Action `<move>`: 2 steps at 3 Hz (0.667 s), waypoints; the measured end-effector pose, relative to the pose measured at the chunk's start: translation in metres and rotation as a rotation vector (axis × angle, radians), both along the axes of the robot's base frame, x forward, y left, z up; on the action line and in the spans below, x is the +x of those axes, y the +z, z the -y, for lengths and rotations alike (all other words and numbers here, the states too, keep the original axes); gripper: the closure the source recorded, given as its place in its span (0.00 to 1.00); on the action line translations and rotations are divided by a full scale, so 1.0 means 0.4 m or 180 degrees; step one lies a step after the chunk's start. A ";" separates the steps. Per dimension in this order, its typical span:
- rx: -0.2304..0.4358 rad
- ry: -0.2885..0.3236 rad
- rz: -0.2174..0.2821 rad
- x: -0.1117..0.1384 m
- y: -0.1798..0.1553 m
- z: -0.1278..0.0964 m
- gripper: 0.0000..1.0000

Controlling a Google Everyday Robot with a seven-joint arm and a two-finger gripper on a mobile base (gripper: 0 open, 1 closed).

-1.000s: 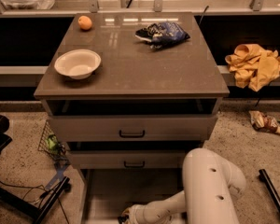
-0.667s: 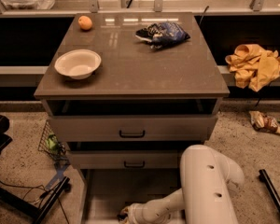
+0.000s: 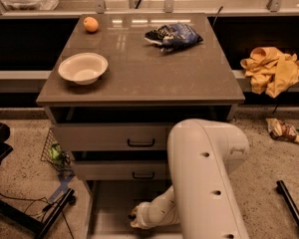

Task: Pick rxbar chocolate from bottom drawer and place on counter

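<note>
My white arm [image 3: 204,178] bends down in front of the grey cabinet and reaches into the open bottom drawer [image 3: 109,203]. The gripper [image 3: 134,218] sits low over the drawer's pale floor, near the frame's bottom edge. The rxbar chocolate is hidden from view. The counter [image 3: 139,68] is the brown-grey cabinet top above; it holds a white bowl [image 3: 82,67], an orange fruit [image 3: 90,24] and a dark-blue chip bag [image 3: 173,36].
Two upper drawers with black handles [image 3: 140,143] are shut above the open one. A yellow cloth [image 3: 272,69] lies on the ledge at right. A snack wrapper [image 3: 282,130] and a black bar [image 3: 292,208] lie on the floor at right; black cables and a stand are at left.
The arm's big white link has shifted left and nearer, and the gripper has moved slightly within the bottom drawer. The things on the counter have not moved.
</note>
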State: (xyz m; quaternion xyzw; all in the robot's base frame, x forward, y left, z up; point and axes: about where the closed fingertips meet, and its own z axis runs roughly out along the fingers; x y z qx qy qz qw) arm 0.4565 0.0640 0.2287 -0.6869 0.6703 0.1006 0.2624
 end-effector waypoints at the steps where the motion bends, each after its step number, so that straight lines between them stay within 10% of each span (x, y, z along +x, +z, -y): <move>1: -0.0102 -0.0147 0.0071 0.030 0.138 0.042 1.00; 2: 0.0062 -0.0235 0.0144 0.034 0.245 0.050 1.00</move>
